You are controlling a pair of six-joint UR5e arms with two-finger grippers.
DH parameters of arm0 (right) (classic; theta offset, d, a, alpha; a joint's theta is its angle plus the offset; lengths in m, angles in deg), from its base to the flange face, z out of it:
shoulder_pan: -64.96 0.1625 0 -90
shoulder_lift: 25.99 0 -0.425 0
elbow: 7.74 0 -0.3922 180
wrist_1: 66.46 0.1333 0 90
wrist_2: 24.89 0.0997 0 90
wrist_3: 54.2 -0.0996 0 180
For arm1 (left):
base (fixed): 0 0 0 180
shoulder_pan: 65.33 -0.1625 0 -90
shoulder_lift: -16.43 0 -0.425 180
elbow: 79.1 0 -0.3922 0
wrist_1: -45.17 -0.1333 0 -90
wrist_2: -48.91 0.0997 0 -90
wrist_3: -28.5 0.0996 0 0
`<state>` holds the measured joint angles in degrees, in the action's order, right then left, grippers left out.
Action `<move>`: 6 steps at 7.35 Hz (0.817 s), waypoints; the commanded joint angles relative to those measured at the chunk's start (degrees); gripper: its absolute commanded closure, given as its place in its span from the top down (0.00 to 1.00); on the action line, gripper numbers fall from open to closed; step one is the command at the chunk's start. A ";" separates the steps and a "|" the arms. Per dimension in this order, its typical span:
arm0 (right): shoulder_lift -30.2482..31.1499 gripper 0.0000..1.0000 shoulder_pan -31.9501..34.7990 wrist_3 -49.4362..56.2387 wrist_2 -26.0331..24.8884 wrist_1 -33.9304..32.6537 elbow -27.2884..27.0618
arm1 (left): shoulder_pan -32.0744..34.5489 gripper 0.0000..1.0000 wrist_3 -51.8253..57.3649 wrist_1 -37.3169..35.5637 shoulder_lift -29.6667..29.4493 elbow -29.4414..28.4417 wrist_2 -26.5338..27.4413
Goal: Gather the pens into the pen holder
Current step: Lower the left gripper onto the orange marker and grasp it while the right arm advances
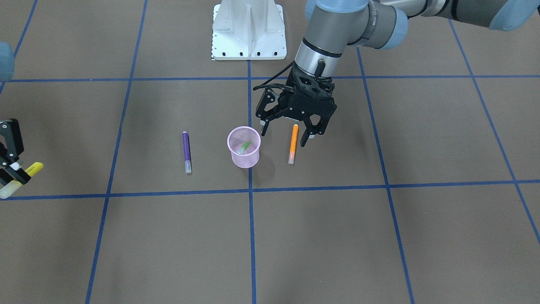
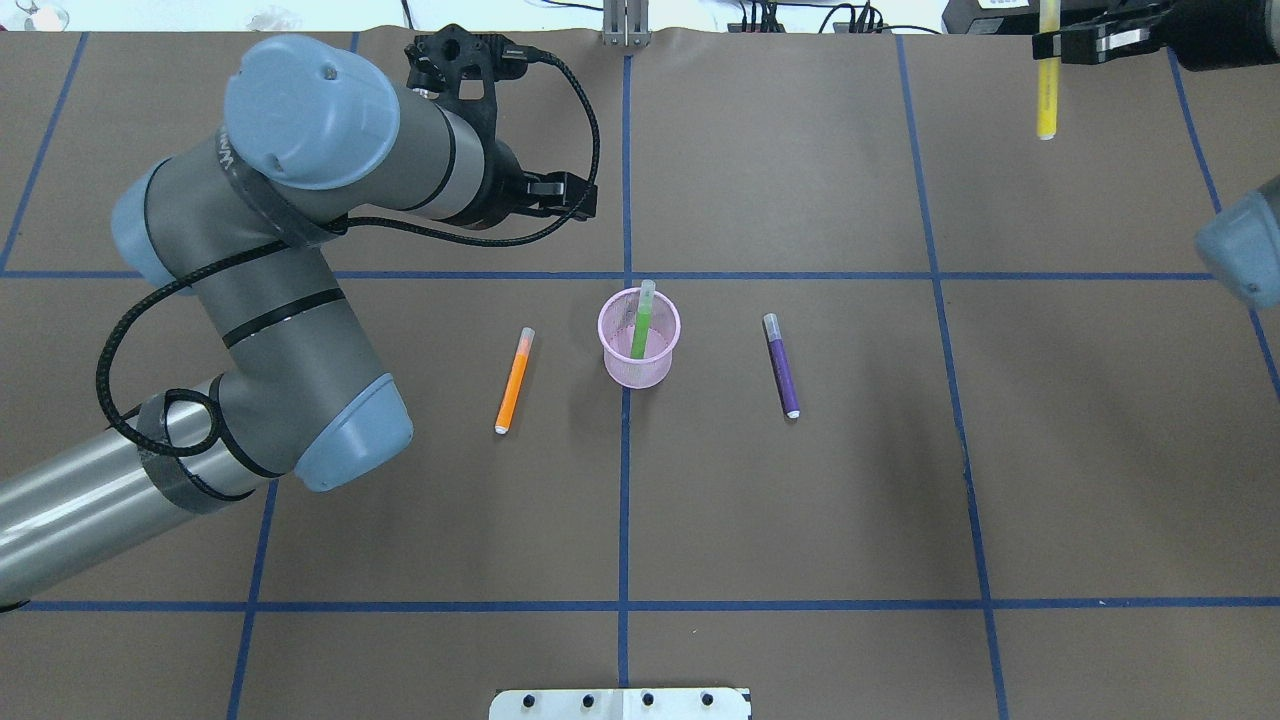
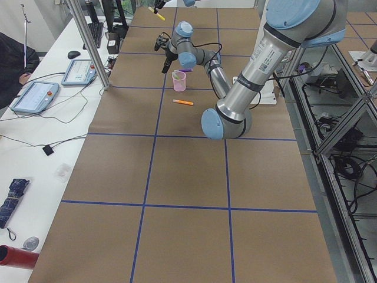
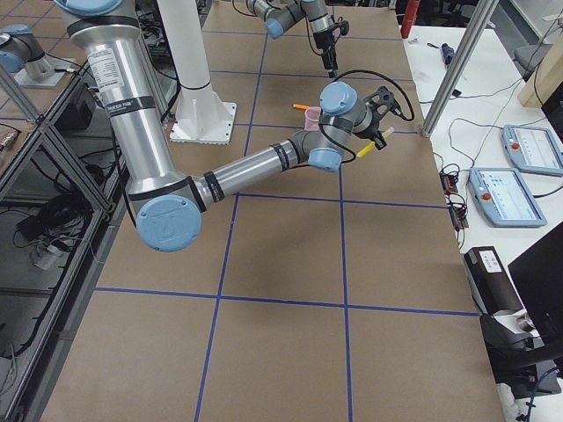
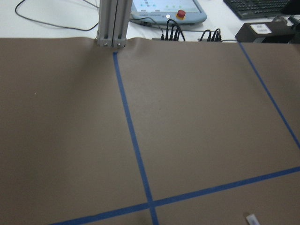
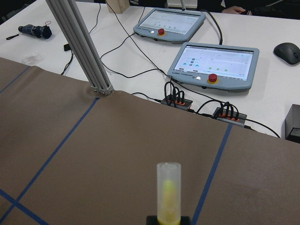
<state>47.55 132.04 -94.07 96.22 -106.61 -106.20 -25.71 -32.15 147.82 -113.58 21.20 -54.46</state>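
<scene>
The left claw (image 1: 287, 132) hangs wide open, empty, near the loose orange pen (image 2: 514, 380). Beside it the pen holder (image 2: 660, 365) has only the green pen (image 2: 640, 330), the purple pen (image 2: 781, 368) beyond. The distant right claw (image 1: 17, 174) grips the yellow pen (image 1: 34, 168); three are left to collect.

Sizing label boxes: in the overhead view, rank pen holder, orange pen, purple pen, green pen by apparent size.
1. pen holder
2. orange pen and purple pen: alike, unranked
3. green pen: looks shortest, standing foreshortened in the holder
</scene>
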 commanded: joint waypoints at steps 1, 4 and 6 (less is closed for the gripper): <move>0.46 0.00 -7.54 -5.64 -8.57 6.89 -0.95 | -0.15 0.99 0.27 -7.70 0.20 -0.98 -4.36; 0.64 0.00 -12.74 -5.65 -15.80 7.19 -2.61 | -2.51 0.99 0.62 -7.21 -0.24 -8.87 -6.24; 0.73 0.00 -16.09 -5.74 -21.08 7.19 -4.20 | -4.36 0.98 0.71 -4.42 -0.51 -13.27 -6.24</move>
<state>48.23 117.72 -99.78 77.90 -99.45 -109.65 -28.85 -31.49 141.37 -113.91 10.82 -60.66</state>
